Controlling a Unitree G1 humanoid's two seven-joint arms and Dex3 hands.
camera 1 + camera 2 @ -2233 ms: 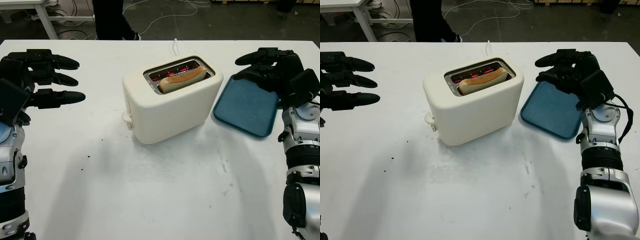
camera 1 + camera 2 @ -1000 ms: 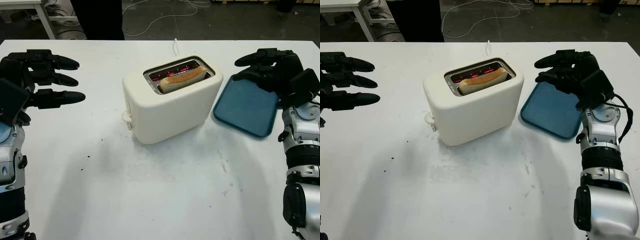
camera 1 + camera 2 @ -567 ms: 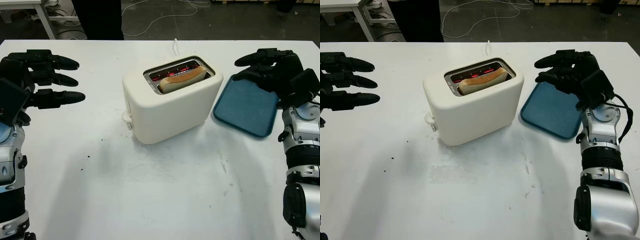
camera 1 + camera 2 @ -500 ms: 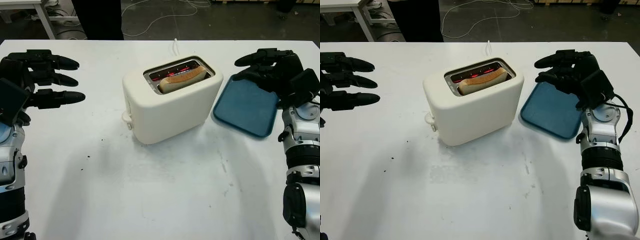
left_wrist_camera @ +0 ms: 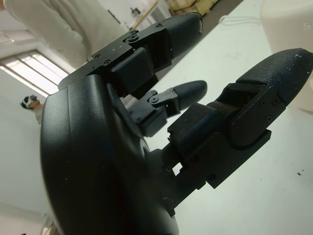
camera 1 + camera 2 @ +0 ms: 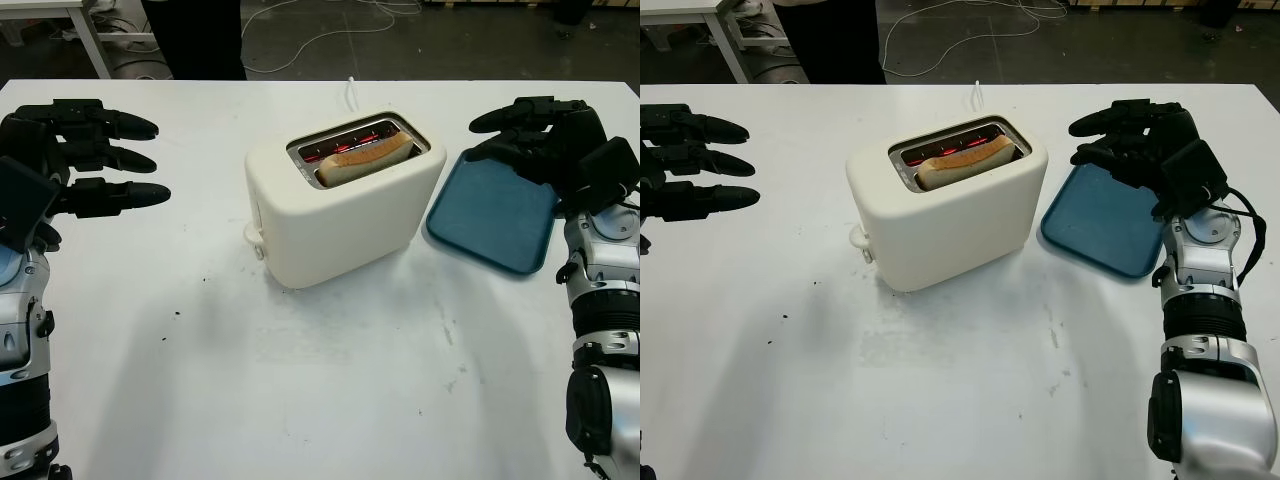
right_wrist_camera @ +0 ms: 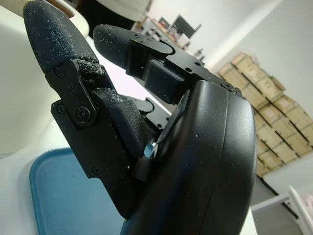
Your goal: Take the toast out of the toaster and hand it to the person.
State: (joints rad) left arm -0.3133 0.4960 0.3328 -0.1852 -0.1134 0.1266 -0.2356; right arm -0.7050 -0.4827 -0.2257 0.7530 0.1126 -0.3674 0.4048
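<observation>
1. While glowing red inside its slots, stands as a cream toaster (image 6: 340,205) near the middle of the white table (image 6: 300,400), angled, with a small lever knob on its left end.
2. Holds one slice of toast (image 6: 365,158) in the nearer slot, crust edge poking just above the rim, untouched by either hand.
3. Left hand (image 6: 75,150): released, holding nothing, raised over the table's left side, well apart from the toaster, fingers pointing toward it.
4. Right hand (image 6: 545,140): likewise released and empty, raised over the far corner of a blue tray (image 6: 490,215).
5. Tray: flat on the table just to the right of the toaster, nothing on it.
6. Beyond the table's far edge: a person (image 6: 195,35) in dark trousers standing on the floor, a white cable (image 6: 351,92) trailing off behind the toaster.
</observation>
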